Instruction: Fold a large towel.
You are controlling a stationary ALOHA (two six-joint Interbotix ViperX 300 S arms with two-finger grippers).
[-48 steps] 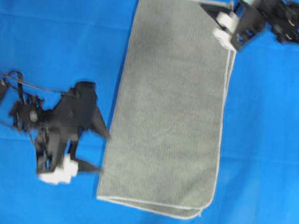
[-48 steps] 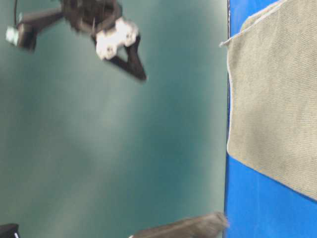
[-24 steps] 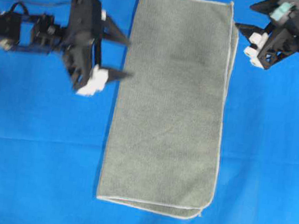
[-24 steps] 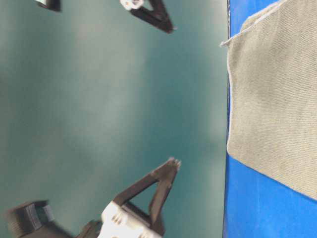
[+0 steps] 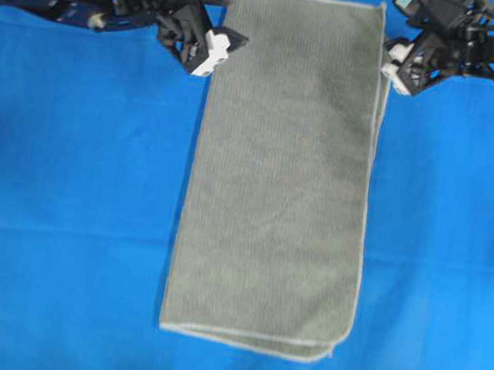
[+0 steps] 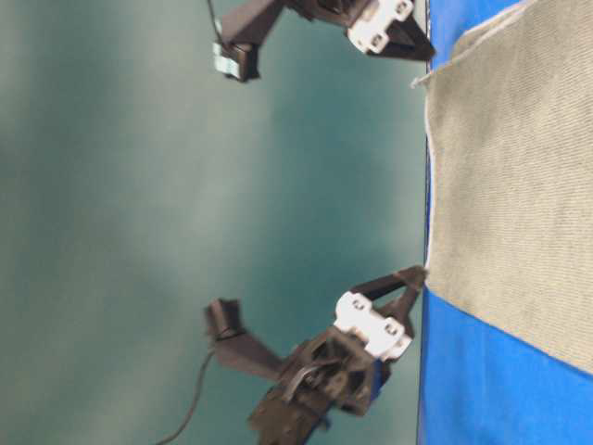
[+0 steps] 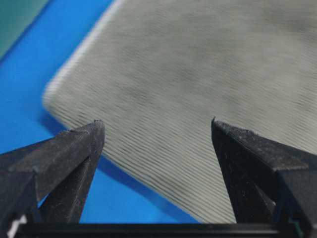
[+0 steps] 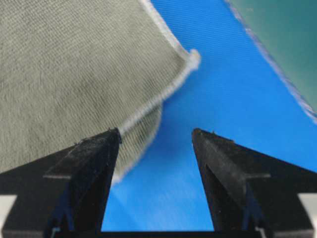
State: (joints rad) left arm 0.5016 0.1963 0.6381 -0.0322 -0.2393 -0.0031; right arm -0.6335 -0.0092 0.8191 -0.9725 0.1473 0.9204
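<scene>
Blue cloth is spread over the whole table (image 5: 59, 214). Left gripper (image 5: 228, 43) is reached in from the top-left, jaws spread wide, still moving at the towel's (image 5: 281, 171) upper-left edge. Right gripper (image 5: 392, 56) is angled in from the top-right, jaws also wide, nothing held, at the upper-right corner. Towel is laid flat, folded into a tall strip, centre table. Both arms are cut off by the frame.

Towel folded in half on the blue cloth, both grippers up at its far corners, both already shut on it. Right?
Not quite. The towel lies folded, and the left gripper and right gripper are at its far corners, but both are open, holding nothing. The two wrist views show the jaws spread with the towel's edge ahead of them.
</scene>
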